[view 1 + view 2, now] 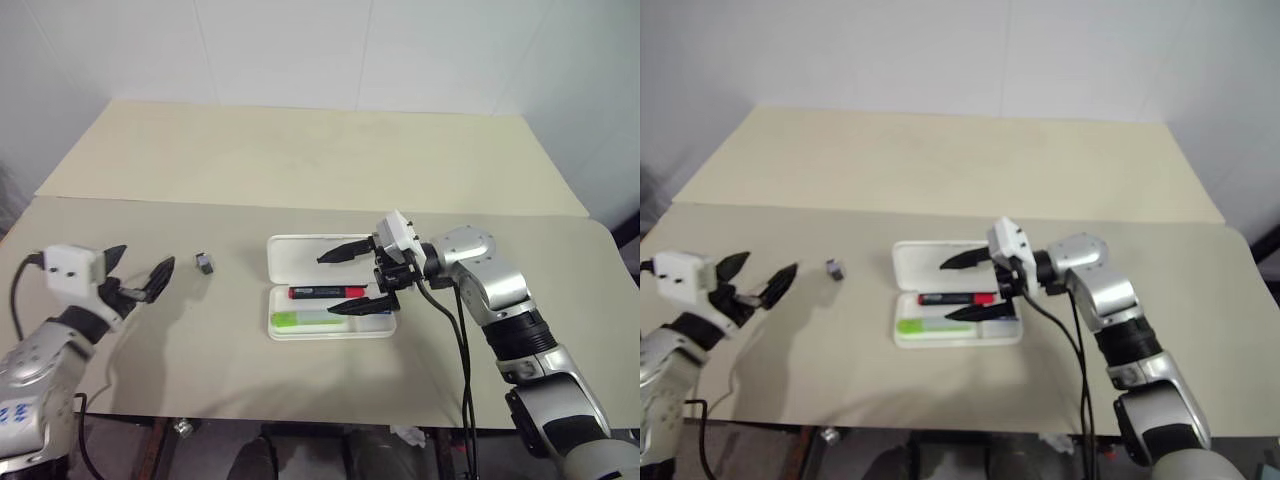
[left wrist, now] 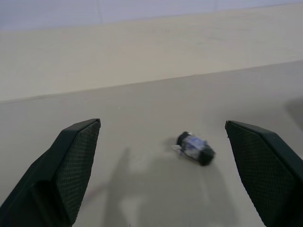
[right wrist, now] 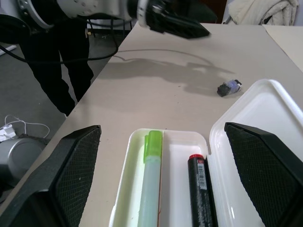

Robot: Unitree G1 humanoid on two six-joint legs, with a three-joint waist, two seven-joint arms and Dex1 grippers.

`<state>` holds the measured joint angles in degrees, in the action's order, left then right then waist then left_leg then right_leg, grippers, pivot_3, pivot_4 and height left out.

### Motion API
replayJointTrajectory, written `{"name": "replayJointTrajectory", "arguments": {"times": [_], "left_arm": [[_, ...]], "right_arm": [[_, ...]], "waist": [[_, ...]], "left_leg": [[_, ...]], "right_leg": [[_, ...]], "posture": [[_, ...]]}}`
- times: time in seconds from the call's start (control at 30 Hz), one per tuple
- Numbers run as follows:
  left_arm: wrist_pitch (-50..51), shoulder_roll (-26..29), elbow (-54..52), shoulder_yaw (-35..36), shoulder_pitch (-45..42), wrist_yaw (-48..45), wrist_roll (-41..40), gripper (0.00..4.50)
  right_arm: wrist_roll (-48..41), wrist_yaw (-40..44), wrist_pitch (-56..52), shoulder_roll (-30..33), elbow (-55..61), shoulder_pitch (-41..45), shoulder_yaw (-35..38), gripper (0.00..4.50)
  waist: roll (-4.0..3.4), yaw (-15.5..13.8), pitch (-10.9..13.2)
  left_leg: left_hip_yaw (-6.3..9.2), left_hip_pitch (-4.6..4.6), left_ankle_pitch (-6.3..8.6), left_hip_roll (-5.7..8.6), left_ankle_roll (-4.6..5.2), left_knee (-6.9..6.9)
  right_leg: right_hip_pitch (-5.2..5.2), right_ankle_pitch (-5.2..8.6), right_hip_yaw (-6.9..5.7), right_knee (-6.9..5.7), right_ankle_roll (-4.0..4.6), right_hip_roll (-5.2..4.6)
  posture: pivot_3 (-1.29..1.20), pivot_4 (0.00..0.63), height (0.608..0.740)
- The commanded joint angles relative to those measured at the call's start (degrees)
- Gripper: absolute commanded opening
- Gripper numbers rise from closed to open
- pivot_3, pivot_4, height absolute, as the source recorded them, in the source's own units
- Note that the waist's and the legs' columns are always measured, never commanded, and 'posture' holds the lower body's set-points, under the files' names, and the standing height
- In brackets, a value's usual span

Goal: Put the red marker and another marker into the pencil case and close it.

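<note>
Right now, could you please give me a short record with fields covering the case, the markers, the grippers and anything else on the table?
case: white hard-shell pencil case, lid open, lying flat on the beige table
markers: red marker and green-ended pale marker side by side inside the case
left gripper: open, holding nothing, aimed toward the small dark grey block
right gripper: open, holding nothing, over the case
remaining: lid not yet closed
</note>
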<state>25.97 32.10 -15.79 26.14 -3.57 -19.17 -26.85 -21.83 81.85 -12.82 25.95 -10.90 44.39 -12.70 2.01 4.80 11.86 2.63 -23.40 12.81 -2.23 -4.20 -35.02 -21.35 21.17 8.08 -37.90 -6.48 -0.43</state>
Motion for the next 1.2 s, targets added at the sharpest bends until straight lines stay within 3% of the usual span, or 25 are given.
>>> {"name": "replayJointTrajectory", "arguments": {"times": [0.03, 0.27, 0.57, 0.87, 1.2], "left_arm": [[0.84, -0.75, 3.13, -3.21, -4.71, 2.63, 2.83, 4.50], [6.47, -2.35, 9.43, -6.71, -12.57, 6.74, 4.64, 4.50], [12.40, -3.08, 8.90, -11.36, -14.13, 6.16, 5.43, 4.50], [15.71, -3.21, 13.00, -11.24, -17.90, 7.17, 5.97, 4.50], [17.44, -3.00, 13.96, -10.83, -19.18, 7.10, 6.57, 1.29]], "right_arm": [[-0.37, -0.70, 1.53, -0.83, 0.11, 1.46, 1.64, 4.43], [-0.12, -1.49, 1.59, -1.21, 0.37, 1.38, 1.69, 4.43], [-1.19, -1.35, 0.30, 0.60, 1.12, 1.00, 3.11, 4.43], [-0.40, -2.34, 1.21, 0.76, -0.12, 1.60, 3.76, 4.43], [0.16, -2.93, 2.18, 1.18, -1.20, 2.19, 4.09, 4.50]], "waist": [[0.00, -0.05, 0.00], [0.02, 0.06, -0.01], [0.02, -0.12, -0.01], [0.02, -0.05, -0.01], [0.03, -0.05, -0.01]], "left_leg": [[0.00, 0.00, 0.00, 0.04, 0.00, 0.00], [0.03, -0.05, 0.01, 0.08, 0.02, -0.03], [0.05, -0.05, 0.00, 0.13, 0.01, -0.06], [0.06, -0.05, 0.00, 0.13, 0.01, -0.06], [0.06, -0.06, 0.00, 0.14, 0.02, -0.06]], "right_leg": [[0.00, 0.00, 0.00, 0.00, -0.01, -0.01], [-0.02, -0.02, -0.02, -0.01, -0.04, -0.05], [-0.02, -0.03, -0.03, -0.05, -0.06, -0.06], [-0.01, -0.03, -0.03, -0.05, -0.07, -0.04], [-0.02, -0.03, -0.03, -0.04, -0.07, -0.07]], "posture": [[0.00, 0.150, 0.740], [0.00, 0.150, 0.740], [0.00, 0.150, 0.740], [0.00, 0.150, 0.740], [0.00, 0.150, 0.740]]}}
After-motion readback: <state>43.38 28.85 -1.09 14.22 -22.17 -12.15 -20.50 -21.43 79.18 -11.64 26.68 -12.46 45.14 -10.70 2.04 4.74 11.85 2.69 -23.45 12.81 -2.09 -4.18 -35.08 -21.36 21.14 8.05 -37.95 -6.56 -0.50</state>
